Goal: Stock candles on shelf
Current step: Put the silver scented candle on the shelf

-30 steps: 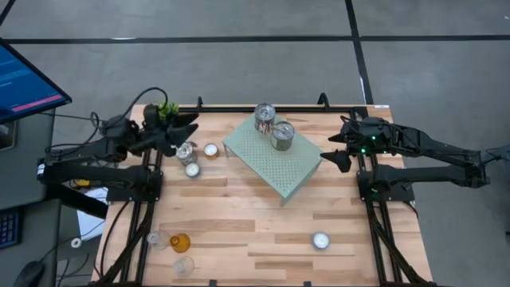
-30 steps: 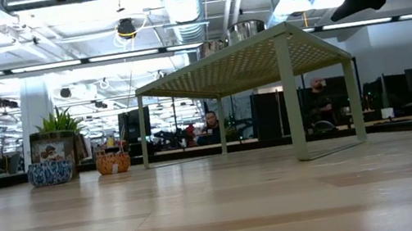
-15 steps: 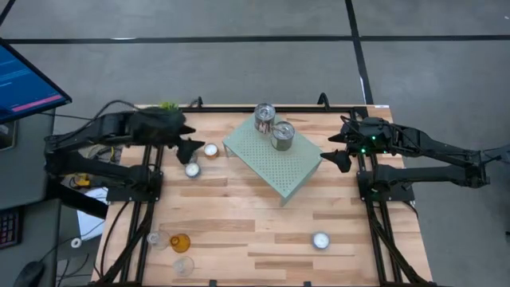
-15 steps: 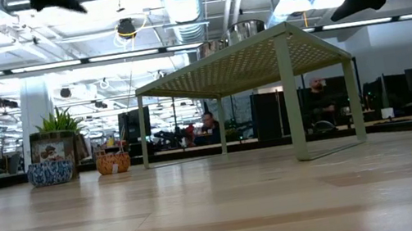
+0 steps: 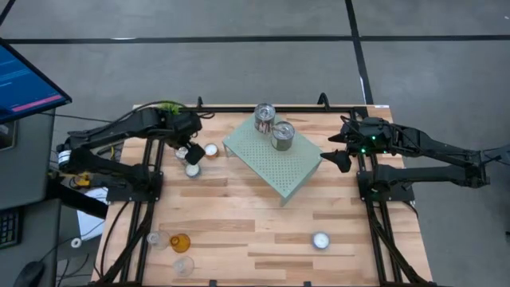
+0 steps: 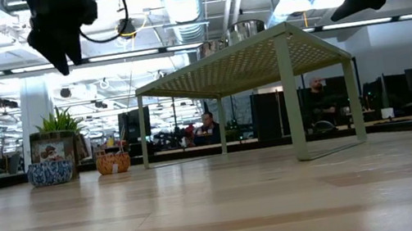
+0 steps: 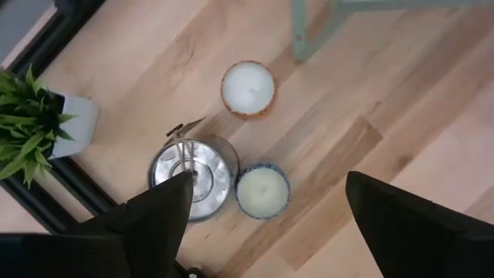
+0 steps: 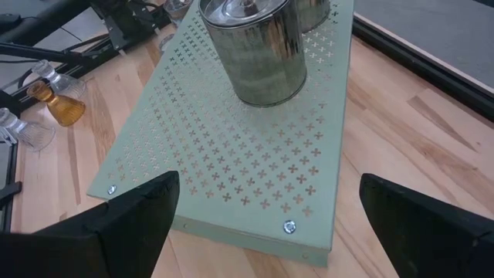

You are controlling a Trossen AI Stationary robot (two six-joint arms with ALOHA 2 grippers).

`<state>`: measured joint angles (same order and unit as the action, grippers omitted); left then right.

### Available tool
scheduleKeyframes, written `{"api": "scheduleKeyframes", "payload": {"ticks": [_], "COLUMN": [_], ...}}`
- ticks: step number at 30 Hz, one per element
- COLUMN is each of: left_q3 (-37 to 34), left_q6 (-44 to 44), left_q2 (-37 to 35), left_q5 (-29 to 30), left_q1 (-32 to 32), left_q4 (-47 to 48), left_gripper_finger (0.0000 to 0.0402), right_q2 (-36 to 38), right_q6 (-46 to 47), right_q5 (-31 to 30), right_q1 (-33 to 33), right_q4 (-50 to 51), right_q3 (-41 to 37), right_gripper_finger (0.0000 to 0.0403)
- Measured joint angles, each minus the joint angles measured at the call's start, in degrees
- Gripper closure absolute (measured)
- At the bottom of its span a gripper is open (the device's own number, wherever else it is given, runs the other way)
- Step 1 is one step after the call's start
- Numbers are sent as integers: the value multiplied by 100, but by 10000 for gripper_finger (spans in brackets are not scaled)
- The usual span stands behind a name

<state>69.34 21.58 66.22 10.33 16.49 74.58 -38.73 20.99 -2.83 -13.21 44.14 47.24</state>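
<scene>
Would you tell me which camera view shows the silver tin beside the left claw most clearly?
The left wrist view: the silver tin is seen from above, beside a blue-rimmed candle. In the high view the left claw hides most of the tin. The low view and right wrist view do not show it clearly.

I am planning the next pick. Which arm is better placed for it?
Left, probably. The left gripper, open, hangs over the silver tin and two tealights; the right gripper waits beside the shelf.
</scene>
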Motion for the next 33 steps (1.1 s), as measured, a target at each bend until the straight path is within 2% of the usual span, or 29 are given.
{"api": "scheduleKeyframes", "payload": {"ticks": [4, 8, 16, 23, 28, 33], "left_q3": [0, 2, 2, 2, 2, 2], "left_q6": [216, 791, 1047, 1624, 1477, 1290], "left_q2": [95, 107, 106, 599, 847, 779], "left_q5": [52, 131, 115, -114, -249, -423], "left_q1": [167, 338, 595, 1150, 1319, 1286], "left_q4": [9, -3, 32, 633, 749, 742], "left_gripper_finger": [60, 60, 67, 32, 13, 10], "right_q2": [-1, -1, -1, -1, 1, 0], "right_q6": [2, 2, 2, 2, 2, 2], "right_q5": [0, 0, 0, 0, 0, 0], "right_q1": [2, 2, 2, 2, 2, 4], "right_q4": [2, 2, 2, 2, 2, 4], "right_q3": [0, 0, 0, 0, 0, 0], "right_gripper_finger": [13, 13, 13, 13, 13, 13]}}
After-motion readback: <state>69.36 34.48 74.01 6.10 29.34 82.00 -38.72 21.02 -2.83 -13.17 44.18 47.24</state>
